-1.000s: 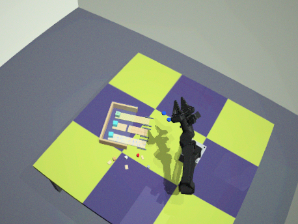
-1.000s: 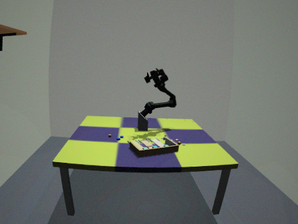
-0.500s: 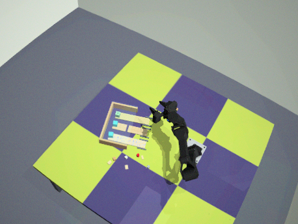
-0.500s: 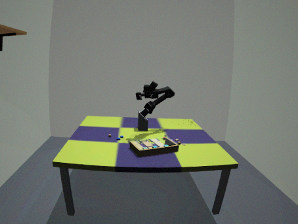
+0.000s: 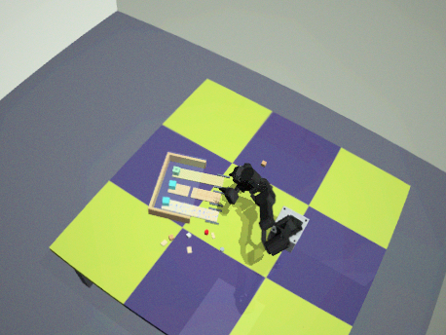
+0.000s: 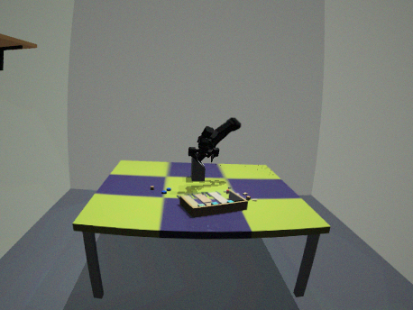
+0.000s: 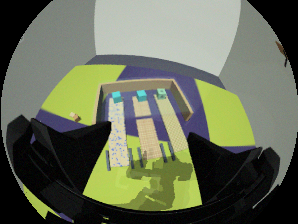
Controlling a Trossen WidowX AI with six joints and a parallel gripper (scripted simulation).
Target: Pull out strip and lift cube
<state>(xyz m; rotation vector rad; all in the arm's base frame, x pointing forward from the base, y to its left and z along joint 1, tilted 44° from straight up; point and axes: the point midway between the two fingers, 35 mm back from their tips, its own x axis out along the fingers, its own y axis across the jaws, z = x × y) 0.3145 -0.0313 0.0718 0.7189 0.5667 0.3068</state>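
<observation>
The claw (image 5: 224, 182) (image 6: 202, 158) (image 7: 150, 132) is being held spread above the desk (image 5: 302, 161) (image 6: 117, 212) (image 7: 60, 97), nothing pinched, and here the approach is being lined up! The labelled cube (image 5: 176, 169) (image 6: 200, 205) (image 7: 161, 93) is being carried at the far end of the woven strip (image 5: 202, 176) (image 6: 191, 199) (image 7: 172, 122), inside the walled tray (image 5: 160, 182) (image 6: 220, 210) (image 7: 137, 85), towards the front-left corner of the desk in the exterior view. The gapped strip (image 5: 206, 195) (image 6: 204, 198) (image 7: 148, 135) is being ruled out; the speckled strip (image 5: 190, 210) (image 6: 219, 196) (image 7: 118, 132), nearer the front-right corner, is being left alone too. Now the free end is seemingly being sought, so the spread is best being narrowed before descent, with the neighbouring strip being spared. Once it is being gripped squarely, the pull is best being kept slow, low and straight between the guide rails (image 7: 172, 151), away from the desk's front edge, lest the cube be tipped off.
</observation>
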